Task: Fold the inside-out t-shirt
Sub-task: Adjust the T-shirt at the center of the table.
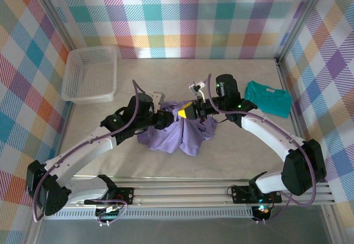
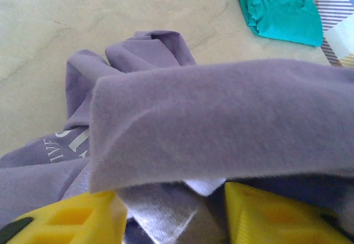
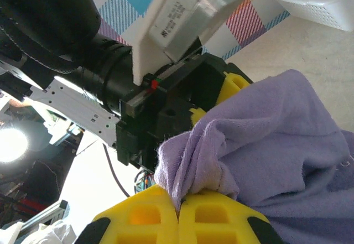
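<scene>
The lavender t-shirt [image 1: 177, 136] sits bunched in the centre of the top view. Part of it rests on the tabletop [image 1: 221, 155] and its upper part is raised between your two arms. Your right fingers [image 3: 144, 213] are pressed together on a pinch of its edge, low in the middle of the right wrist view. Your left fingers [image 2: 72, 219] stand apart at the bottom of the left wrist view, with cloth lying in the gap and a thick fold draped across above them; I cannot tell whether they clamp anything.

The step in hand looks like opening the shirt out before any fold. Make sure of the left hold first: take a single layer at an edge, not a wad. Your two holds are very close together, so draw them apart toward the left and right of the frame until the cloth hangs flat. Lift enough that the heap clears the tabletop instead of dragging. The cotton is soft and may slip from a shallow pinch, so move slowly. Steer clear of the teal t-shirt [image 1: 268, 97] at the right and the white basket [image 1: 72, 86] at the upper left
</scene>
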{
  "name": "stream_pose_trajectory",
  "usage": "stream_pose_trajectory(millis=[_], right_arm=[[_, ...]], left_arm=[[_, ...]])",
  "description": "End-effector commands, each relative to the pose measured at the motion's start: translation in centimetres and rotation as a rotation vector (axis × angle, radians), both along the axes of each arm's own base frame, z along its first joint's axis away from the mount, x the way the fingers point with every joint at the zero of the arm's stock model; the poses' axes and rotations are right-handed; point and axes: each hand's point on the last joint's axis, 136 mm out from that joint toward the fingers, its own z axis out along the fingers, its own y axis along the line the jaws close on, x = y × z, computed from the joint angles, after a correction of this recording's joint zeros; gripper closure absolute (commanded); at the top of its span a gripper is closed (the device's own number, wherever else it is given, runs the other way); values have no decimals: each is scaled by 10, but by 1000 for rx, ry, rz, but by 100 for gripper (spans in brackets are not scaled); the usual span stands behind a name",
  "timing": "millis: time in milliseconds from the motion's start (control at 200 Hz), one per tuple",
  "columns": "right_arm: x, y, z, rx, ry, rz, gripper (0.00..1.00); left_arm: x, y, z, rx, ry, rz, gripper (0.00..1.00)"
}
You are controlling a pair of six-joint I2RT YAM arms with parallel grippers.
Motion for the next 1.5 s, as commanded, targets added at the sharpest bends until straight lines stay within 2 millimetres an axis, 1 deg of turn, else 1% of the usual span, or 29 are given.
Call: stream_pose_trajectory(millis=[0,40,85,165,185,220,340,450,515,615,630,700,750,810,905,985,1075,1175,1245,1320,1380,1495], right_arm=[[-3,-3,13,21,-36,9,100],[-2,-4,12,14,-41,2,100],[-1,-6,9,2,-44,-8,100],[4,-12,5,-21,-42,-43,100],[7,-14,4,-27,-40,-58,100],[11,-18,4,-33,-37,-84,100],[21,-30,7,-33,-19,-132,100],[24,-33,5,-44,-8,-131,100],[25,-34,3,-48,0,-134,100],[27,-33,-2,-50,20,-137,100],[27,-33,-3,-54,25,-138,99],[30,-34,-11,-87,38,-159,90],[31,-36,-15,-111,25,-172,83],[31,-40,-16,-138,-17,-205,75],[34,-50,-19,-210,-116,-300,66],[35,-59,-22,-278,-205,-377,62],[28,-62,-24,-301,-246,-396,61],[8,-54,-21,-285,-311,-342,59],[-10,-42,-19,-270,-373,-276,57],[-22,-28,-22,-286,-457,-218,56],[-22,-19,-27,-329,-506,-212,56],[-2,-12,-32,-408,-550,-279,56]], left_arm=[[10,-13,24,-58,-56,-4,64],[11,-15,26,-65,-60,-7,75],[11,-16,30,-80,-71,-12,84],[3,-16,37,-116,-85,-55,95],[3,-18,47,-151,-115,-70,97],[-2,-18,53,-184,-133,-99,100],[-29,-15,86,-364,-204,-226,100],[-51,-11,112,-538,-248,-334,100],[-60,-11,120,-579,-253,-380,100],[-70,-12,126,-607,-259,-434,100],[-72,-11,127,-611,-262,-440,100],[-74,-10,129,-617,-266,-445,100],[-71,-9,128,-608,-266,-429,100],[-65,-8,125,-590,-256,-402,100],[-57,-5,120,-566,-234,-354,100],[-49,-1,117,-550,-217,-301,100],[-41,3,111,-528,-201,-242,100],[-34,7,105,-514,-182,-199,100],[-32,8,104,-513,-174,-185,100],[-30,9,103,-512,-171,-175,100],[-30,9,103,-512,-169,-176,100],[-31,9,103,-510,-166,-176,100]])
